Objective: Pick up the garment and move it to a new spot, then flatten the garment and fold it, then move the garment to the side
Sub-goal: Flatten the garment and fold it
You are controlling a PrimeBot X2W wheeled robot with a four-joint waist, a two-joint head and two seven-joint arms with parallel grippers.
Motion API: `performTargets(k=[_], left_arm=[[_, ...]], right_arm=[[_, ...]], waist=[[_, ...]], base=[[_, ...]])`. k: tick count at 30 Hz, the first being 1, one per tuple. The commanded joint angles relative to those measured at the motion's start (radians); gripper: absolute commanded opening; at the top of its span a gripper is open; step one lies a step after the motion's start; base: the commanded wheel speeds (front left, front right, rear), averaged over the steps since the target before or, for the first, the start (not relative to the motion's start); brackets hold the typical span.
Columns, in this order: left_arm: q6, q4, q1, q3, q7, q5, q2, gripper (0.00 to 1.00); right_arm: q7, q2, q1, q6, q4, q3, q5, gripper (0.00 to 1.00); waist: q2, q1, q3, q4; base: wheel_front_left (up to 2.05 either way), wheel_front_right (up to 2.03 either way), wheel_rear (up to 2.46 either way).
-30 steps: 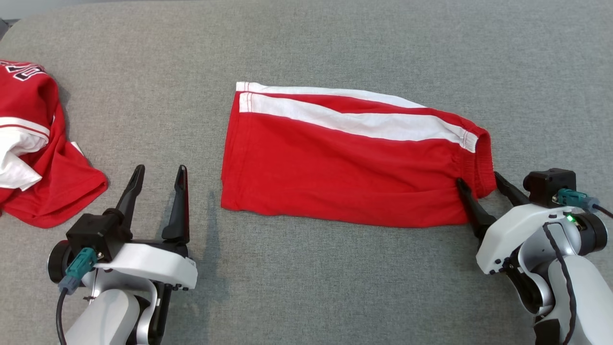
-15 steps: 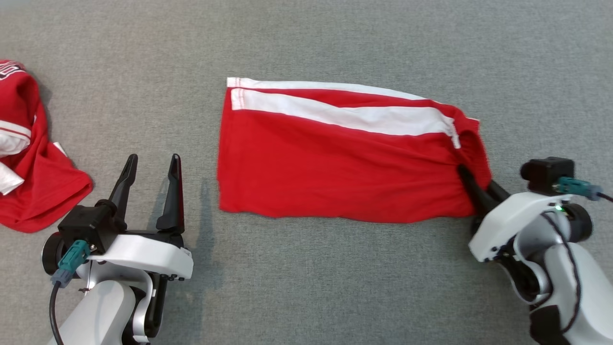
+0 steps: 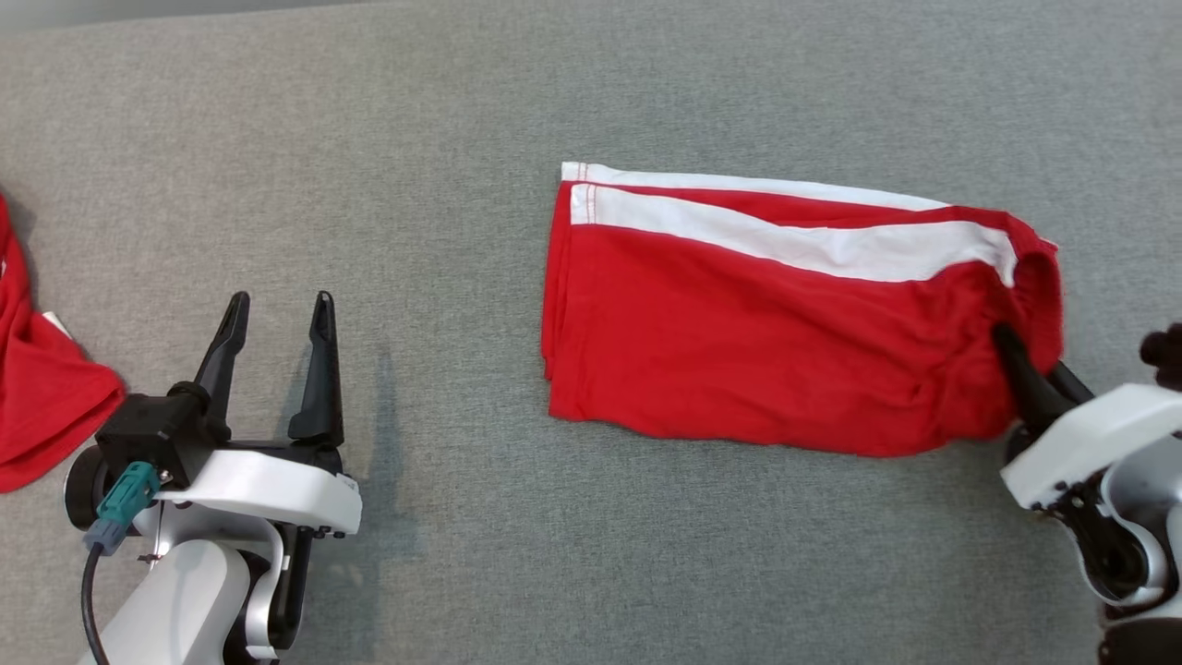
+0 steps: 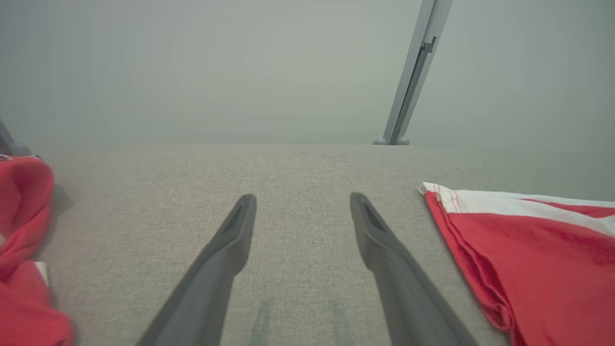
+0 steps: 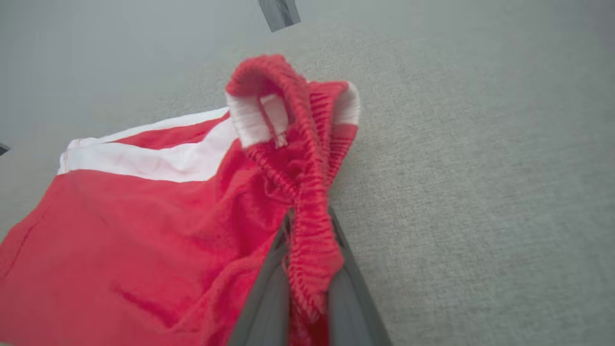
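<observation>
The garment in my grip is a folded pair of red shorts with white side stripes, lying flat on the grey fabric surface. My right gripper is shut on the elastic waistband at the shorts' right end. The right wrist view shows the bunched waistband pinched between the fingers of the right gripper. My left gripper stands open above bare fabric, well left of the shorts. In the left wrist view the left gripper holds nothing, and the shorts' hem lies to its right.
A crumpled red cloth with a bit of white lies at the far left edge, also at the left of the left wrist view. A grey metal post rises beyond the surface's far edge.
My right gripper closed on the shorts' waistband and dragged the shorts to the right, away from the left gripper. The head camera has also shifted. The left gripper stayed open.
</observation>
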Motion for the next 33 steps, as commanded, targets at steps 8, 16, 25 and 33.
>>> performTargets(k=[8, 16, 25, 33], left_arm=[[-0.001, -0.009, -0.011, -0.015, 0.017, 0.005, 0.006, 1.00], [-0.015, 0.004, -0.036, -0.030, 0.013, 0.001, -0.013, 1.00], [-0.034, 0.039, -0.053, -0.043, 0.002, -0.001, -0.041, 1.00], [-0.047, 0.066, -0.057, -0.048, -0.005, 0.001, -0.061, 1.00]], right_arm=[[0.110, 0.052, -0.049, 0.000, -0.242, 0.137, 0.139, 0.00], [0.155, 0.103, -0.118, 0.000, -0.245, 0.329, 0.170, 0.00], [0.052, 0.134, -0.216, 0.000, -0.047, 0.416, 0.205, 0.00], [-0.041, 0.139, -0.270, 0.000, 0.070, 0.490, 0.214, 1.00]], waist=[[0.0000, 0.0000, -0.010, -0.012], [0.0000, 0.0000, 0.005, 0.034], [0.0000, 0.0000, 0.016, 0.094], [0.0000, 0.0000, 0.017, 0.112]], base=[[0.00, 0.00, 0.00], [0.00, 0.00, 0.00], [0.00, 0.00, 0.00], [0.00, 0.00, 0.00]])
